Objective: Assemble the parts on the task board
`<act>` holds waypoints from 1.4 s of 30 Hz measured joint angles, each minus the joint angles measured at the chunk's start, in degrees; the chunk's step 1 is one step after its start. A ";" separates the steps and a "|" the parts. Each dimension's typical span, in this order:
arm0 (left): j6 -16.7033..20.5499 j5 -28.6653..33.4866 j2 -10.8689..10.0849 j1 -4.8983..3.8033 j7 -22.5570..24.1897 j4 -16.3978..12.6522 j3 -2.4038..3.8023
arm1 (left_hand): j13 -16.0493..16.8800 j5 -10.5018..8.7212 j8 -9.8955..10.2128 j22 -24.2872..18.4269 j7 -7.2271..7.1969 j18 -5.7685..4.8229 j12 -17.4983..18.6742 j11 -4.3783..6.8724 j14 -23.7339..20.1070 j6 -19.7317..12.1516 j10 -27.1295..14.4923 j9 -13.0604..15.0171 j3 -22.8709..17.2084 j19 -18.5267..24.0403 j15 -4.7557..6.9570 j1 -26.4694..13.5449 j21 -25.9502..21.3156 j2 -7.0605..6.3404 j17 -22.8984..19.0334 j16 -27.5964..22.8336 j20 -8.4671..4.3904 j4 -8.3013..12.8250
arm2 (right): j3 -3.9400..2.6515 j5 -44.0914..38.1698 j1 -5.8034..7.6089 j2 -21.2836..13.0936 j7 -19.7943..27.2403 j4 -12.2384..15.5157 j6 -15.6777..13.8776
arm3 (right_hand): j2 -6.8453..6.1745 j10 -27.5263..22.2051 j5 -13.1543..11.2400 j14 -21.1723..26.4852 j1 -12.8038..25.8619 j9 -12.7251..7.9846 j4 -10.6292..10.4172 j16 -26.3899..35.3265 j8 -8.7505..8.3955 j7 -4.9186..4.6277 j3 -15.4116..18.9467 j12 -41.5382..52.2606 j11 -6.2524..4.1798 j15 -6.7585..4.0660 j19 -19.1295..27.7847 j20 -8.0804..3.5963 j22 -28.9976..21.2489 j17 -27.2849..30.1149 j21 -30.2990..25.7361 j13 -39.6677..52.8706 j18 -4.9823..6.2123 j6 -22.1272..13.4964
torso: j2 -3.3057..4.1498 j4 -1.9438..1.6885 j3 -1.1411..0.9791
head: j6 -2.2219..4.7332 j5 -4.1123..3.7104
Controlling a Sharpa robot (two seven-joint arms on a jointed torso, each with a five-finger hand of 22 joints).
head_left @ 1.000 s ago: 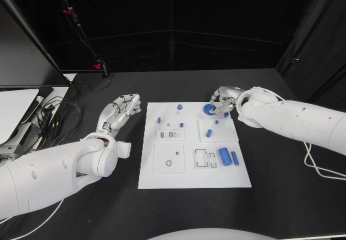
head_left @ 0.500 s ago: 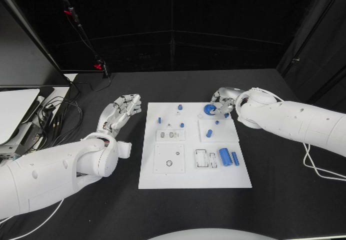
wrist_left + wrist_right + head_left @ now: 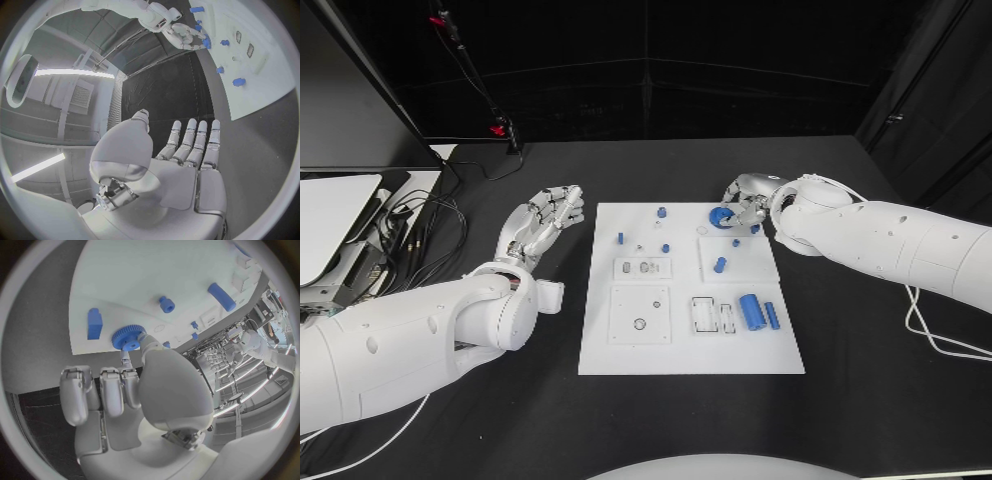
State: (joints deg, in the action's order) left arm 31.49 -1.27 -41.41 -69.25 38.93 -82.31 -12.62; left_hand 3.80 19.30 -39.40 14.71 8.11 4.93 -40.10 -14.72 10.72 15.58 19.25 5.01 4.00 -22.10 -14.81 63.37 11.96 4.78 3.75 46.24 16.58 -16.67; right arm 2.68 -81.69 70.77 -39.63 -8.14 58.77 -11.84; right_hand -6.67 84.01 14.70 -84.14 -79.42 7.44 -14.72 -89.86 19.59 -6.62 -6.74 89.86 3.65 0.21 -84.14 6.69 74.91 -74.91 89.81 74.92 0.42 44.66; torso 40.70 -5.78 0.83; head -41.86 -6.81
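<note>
Right robot hand [image 3: 744, 203] pinches the blue gear [image 3: 720, 218] at the task board [image 3: 689, 350] far edge. Left robot hand [image 3: 542, 222] hovers over the bench [image 3: 877, 400], fingers spread, holding nothing.

Two bulky, glossy white arm shells are showing rounded joints, the left arm [image 3: 416, 340] filling the frame's lower left, the right arm [image 3: 906, 245] its right side. Each is ending in a silver, segmented metal hand: left hand [image 3: 542, 222], right hand [image 3: 744, 200].
</note>
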 measured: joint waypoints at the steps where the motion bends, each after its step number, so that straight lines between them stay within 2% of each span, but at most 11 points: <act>1: 0.00 0.00 0.00 0.00 0.00 0.00 0.00 | 0.00 0.00 0.00 0.00 0.00 0.00 0.00 0.00 0.00 0.00 0.00 0.00 0.00 0.00 0.00 0.00 0.00 0.00 0.00 0.00 0.00 0.00 | -0.01 -0.01 0.01 0.01 -0.03 0.00 0.00 | 0.22 -0.06 0.00 0.00 -0.03 -0.05 0.03 0.00 -0.02 0.08 -0.03 0.00 -0.31 0.00 0.00 0.00 0.00 0.00 0.00 0.00 0.00 0.55 | 0.00 0.00 0.00 | -0.02 0.01; 6: 0.00 0.00 -0.01 0.00 0.00 0.01 0.00 | 0.00 0.00 0.00 0.00 0.00 0.00 0.00 0.00 0.00 0.00 0.00 0.00 0.00 0.00 0.00 0.00 0.00 0.00 0.00 0.00 0.00 0.00 | -0.06 -0.03 0.06 0.05 -0.25 0.02 0.01 | 1.11 0.02 -0.08 0.22 -0.58 -0.63 0.97 0.00 -0.94 0.36 -0.96 0.00 -0.39 -0.22 0.22 -0.24 0.00 0.00 0.00 0.00 0.00 4.01 | 0.00 0.00 0.00 | -0.07 0.05; 10: 0.00 0.00 -0.01 0.00 0.00 0.00 0.00 | 0.00 0.00 0.00 0.00 0.00 0.00 0.00 0.00 0.00 0.00 0.00 0.00 0.00 0.00 0.00 0.00 0.00 0.00 0.00 0.00 0.00 0.00 | -0.09 -0.03 0.09 0.05 -0.41 0.13 -0.08 | 1.90 0.02 -0.35 0.22 -0.96 -1.17 1.70 0.00 -1.87 0.23 -2.06 0.00 -0.39 -0.22 0.01 -0.45 0.00 0.00 0.00 0.00 0.00 6.95 | 0.00 0.00 0.00 | -0.08 0.05; 20: 0.00 0.00 -0.02 0.00 0.00 -0.01 0.00 | 0.00 0.00 0.00 0.00 0.00 0.00 0.00 0.00 0.00 0.00 0.00 -0.06 0.00 0.00 0.00 0.00 0.00 0.00 0.00 0.00 0.00 0.00 | 0.07 0.07 -0.24 -0.65 0.06 1.32 -2.03 | 2.88 0.02 -0.22 0.22 -1.78 -1.61 2.73 0.00 -3.18 -1.26 -3.21 0.00 -0.39 -0.22 0.01 -0.45 0.00 0.00 0.00 0.00 0.00 8.44 | 0.00 0.00 -0.01 | -0.04 0.11; 25: 0.00 0.00 -0.09 0.00 0.00 -0.01 0.00 | 0.00 -0.01 0.00 0.00 0.00 0.00 0.00 0.00 0.00 0.00 0.00 -0.06 0.00 0.00 0.00 0.00 0.00 0.00 0.00 0.00 0.00 0.00 | 0.11 1.02 -0.35 -1.87 1.51 3.65 -5.63 | 2.94 0.03 0.38 0.22 -1.85 -1.78 3.05 0.00 -3.87 -1.89 -3.51 0.00 -0.38 -0.22 0.01 -0.45 0.00 0.00 0.00 0.00 0.00 9.07 | 0.00 0.00 -0.01 | 0.02 0.35; 32: 0.00 0.00 -0.17 0.00 0.00 -0.01 0.00 | 0.00 -0.01 0.00 -0.01 0.00 0.00 0.00 0.00 0.00 0.00 0.00 -0.05 0.00 0.00 0.00 0.00 -0.01 0.00 0.00 0.00 0.00 0.00 | 0.04 2.77 0.01 -4.36 3.42 9.01 -10.91 | 2.93 0.03 0.38 0.22 -1.86 -2.07 3.28 0.00 -4.36 -2.27 -3.73 0.00 -0.38 -0.22 0.01 -0.45 -0.01 -0.04 0.00 0.00 0.00 9.45 | -0.04 0.01 0.04 | 0.02 0.52; 42: 0.00 0.00 -0.10 0.00 0.00 0.00 0.00 | 0.00 -0.01 0.00 -0.01 0.00 0.00 0.00 0.00 0.00 0.00 0.00 -0.05 0.00 0.00 0.00 0.00 -0.01 0.00 0.00 0.00 0.00 0.00 | -0.01 4.08 0.51 -4.84 3.98 14.07 -12.79 | 2.94 0.03 0.38 0.22 -1.87 -2.11 3.61 0.00 -4.98 -2.58 -4.05 0.00 -0.38 -0.22 0.02 -0.44 -0.01 -0.04 0.00 0.00 0.00 9.76 | -0.01 0.04 0.04 | -0.23 0.36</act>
State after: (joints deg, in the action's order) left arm 31.49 -1.27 -41.52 -69.25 38.93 -82.31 -12.62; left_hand 3.80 19.30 -39.40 14.71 8.11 4.93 -40.10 -14.72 10.72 15.58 19.24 4.96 4.00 -22.10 -14.81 63.37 11.95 4.78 3.75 46.24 16.58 -16.67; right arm 2.67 -77.61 71.28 -44.47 -4.16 72.84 -24.63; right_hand -3.73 84.04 15.08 -83.93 -81.29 5.33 -11.11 -89.86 14.62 -9.20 -10.79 89.86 3.27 0.00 -84.13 6.24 74.91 -74.94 89.81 74.92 0.42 54.42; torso 40.70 -5.74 0.87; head -42.09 -6.44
